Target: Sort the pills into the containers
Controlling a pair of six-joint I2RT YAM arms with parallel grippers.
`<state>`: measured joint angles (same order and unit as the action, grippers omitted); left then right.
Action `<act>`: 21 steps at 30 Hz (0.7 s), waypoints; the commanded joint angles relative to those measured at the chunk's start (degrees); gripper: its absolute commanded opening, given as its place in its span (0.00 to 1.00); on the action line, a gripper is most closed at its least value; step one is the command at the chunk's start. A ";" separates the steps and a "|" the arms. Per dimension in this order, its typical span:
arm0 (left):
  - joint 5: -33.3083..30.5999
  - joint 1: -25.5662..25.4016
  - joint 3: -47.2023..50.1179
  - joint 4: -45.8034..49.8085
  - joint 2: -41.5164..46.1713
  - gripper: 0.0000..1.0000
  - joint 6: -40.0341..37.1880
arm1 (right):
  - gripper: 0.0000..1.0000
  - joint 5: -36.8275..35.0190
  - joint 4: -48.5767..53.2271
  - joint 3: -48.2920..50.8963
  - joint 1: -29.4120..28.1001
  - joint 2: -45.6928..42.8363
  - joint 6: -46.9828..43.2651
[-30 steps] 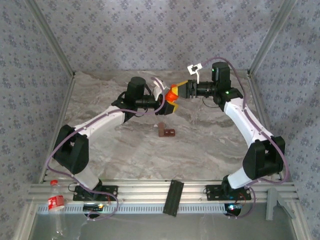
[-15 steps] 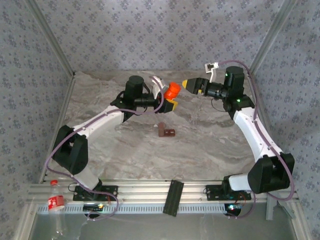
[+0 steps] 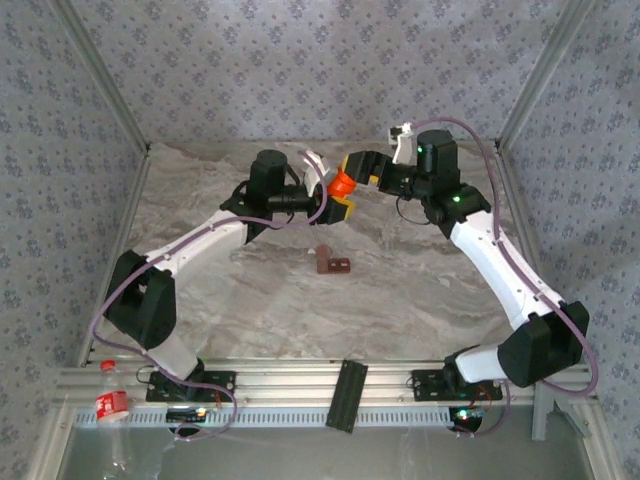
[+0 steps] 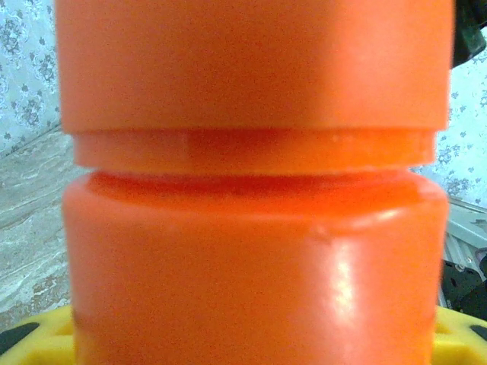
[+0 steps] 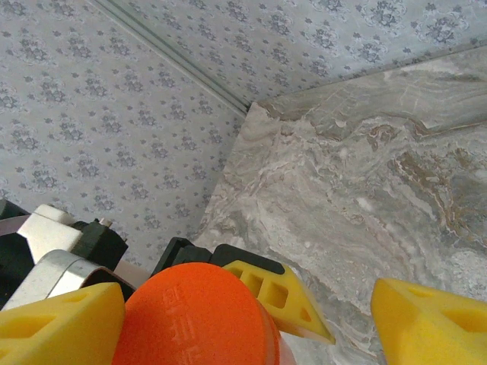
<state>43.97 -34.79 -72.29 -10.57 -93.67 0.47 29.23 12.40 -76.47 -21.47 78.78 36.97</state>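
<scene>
The left tool (image 3: pixel 334 190) is clenched on an orange bottle (image 3: pixel 343 184), holding it up above the worktop (image 3: pixel 400 290) toward the upper middle of the top view. In the left wrist view the bottle's body and cap (image 4: pixel 251 61) take up nearly everything, with yellow fingers (image 4: pixel 30 338) poking out at the bottom corners. The right tool (image 3: pixel 356 166) stands at the cap end, released. In its own wrist view the two yellow fingers (image 5: pixel 61 327) are spread wide, the cap (image 5: pixel 198 319) sitting between them, right against the one at lower left and well apart from the one at lower right. The containers (image 3: pixel 333 263), a small dark reddish-brown strip, lie on the worktop below the bottle, near the middle of the top view, apart from both tools.
</scene>
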 commanded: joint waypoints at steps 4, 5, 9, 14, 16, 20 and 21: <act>1.44 -0.07 -2.07 -2.93 0.46 0.00 -0.75 | 0.83 -1.38 1.29 -2.20 -1.63 1.02 0.23; 1.38 -0.06 -2.11 -2.89 0.48 0.00 -0.74 | 0.82 -1.37 1.27 -2.21 -1.96 1.10 0.17; 1.41 -0.02 -2.15 -3.09 0.33 0.00 -0.57 | 0.79 -1.33 1.52 -2.37 -2.67 1.29 -0.14; 1.39 -0.02 -2.26 -3.29 0.11 0.00 -0.47 | 0.77 -1.25 1.80 -2.39 -3.04 1.28 -0.41; 1.42 -0.02 -2.33 -3.36 0.14 0.00 -0.47 | 0.74 -1.20 1.88 -2.29 -3.06 1.36 -0.41; 1.42 -0.04 -2.35 -3.41 0.15 0.00 -0.42 | 0.60 -1.06 1.86 -2.15 -3.12 1.44 -0.41; 1.40 -0.05 -2.33 -3.41 0.15 0.00 -0.42 | 0.56 -0.85 1.93 -2.12 -3.11 1.46 -0.42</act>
<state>44.14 -34.61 -72.31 -10.41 -94.00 0.51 28.08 12.56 -77.47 -24.27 79.57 36.93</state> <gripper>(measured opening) 0.555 0.589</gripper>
